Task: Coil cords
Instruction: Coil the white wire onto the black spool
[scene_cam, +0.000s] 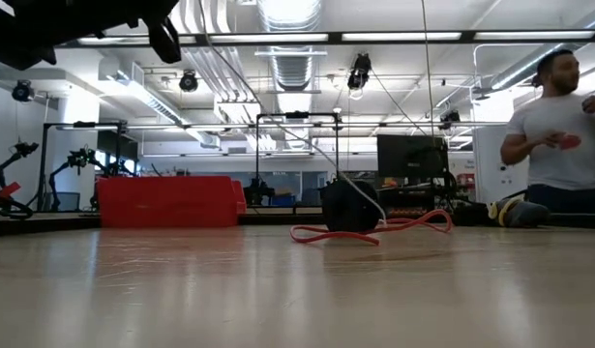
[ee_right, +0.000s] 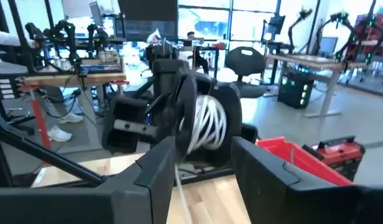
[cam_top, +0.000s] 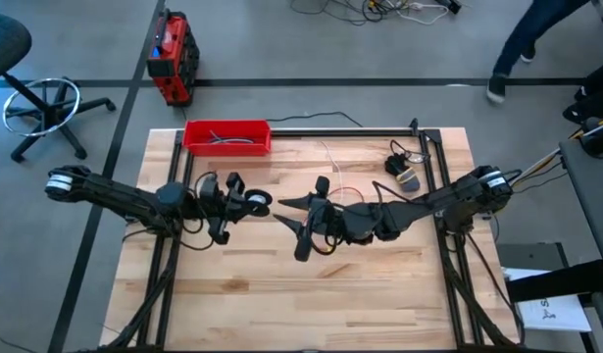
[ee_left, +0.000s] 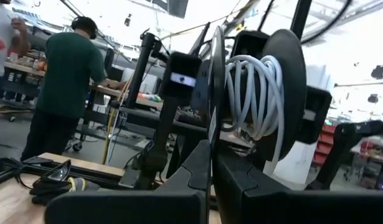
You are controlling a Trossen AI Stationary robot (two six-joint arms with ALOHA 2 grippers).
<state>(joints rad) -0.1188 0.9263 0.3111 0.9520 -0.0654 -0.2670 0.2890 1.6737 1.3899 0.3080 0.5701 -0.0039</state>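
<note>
Your left hand [cam_top: 250, 202] clenched on spool of white cord [ee_left: 253, 93], mid-surface | right hand [cam_top: 303, 218] released, facing it | red cord [scene_cam: 374, 230] lies on surface [cam_top: 379, 284]

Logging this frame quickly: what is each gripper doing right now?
Left gripper: shut on the spool wound with white cord.
Right gripper: open, holding nothing, facing the spool.

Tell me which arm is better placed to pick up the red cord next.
Probably the right. Its hand is open and empty, and the red cord lies near it. The left hand is shut on the spool carrying the white cord.
</note>
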